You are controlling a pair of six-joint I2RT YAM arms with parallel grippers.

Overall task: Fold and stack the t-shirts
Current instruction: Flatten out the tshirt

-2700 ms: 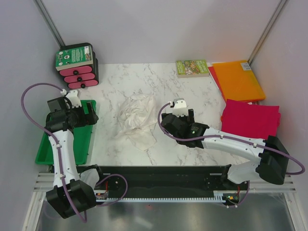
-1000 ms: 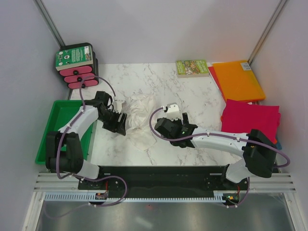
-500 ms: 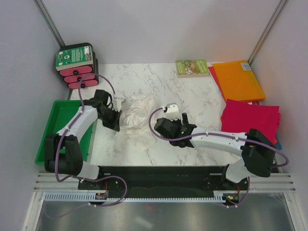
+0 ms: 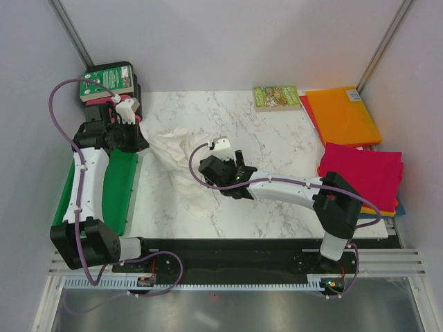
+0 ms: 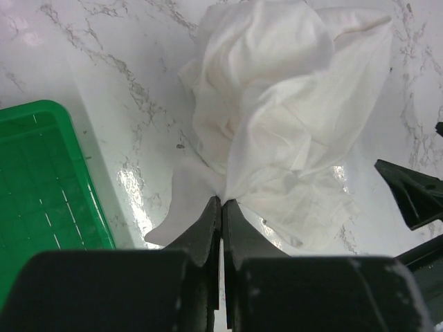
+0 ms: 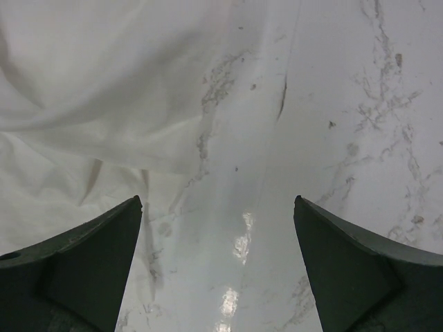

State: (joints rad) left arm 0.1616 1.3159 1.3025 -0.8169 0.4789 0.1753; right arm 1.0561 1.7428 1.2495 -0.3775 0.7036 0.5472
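white t-shirt [image 4: 178, 158]: crumpled heap on the worktop [image 4: 277, 145], left of centre, just beside the green tray [image 4: 118, 190] — not folded yet.
left gripper [image 5: 221, 206]: jaws together, clamped on a small gathered tuck at the shirt's tray-side edge.
right gripper [image 6: 216, 204]: jaws wide apart, holding nothing, low over the shirt's other side; one finger over cloth, the other over bare marble.
other things: orange sheet and magenta sheet lie flat at the far right, well apart from the heap.
risk 1: we judge the left pinch thin — only a sliver of fabric between the tips, so a pull could slip it free.
risk 2: the tuck may hold more than one layer; we cannot tell. If so, lifting would raise a bundle, not open the shirt.
risk 3: the right gripper straddles the cloth's edge; closing there could catch a loose fold or just scrape marble.
risk 4: a pull toward the tray could drag cloth over its rim and snag.
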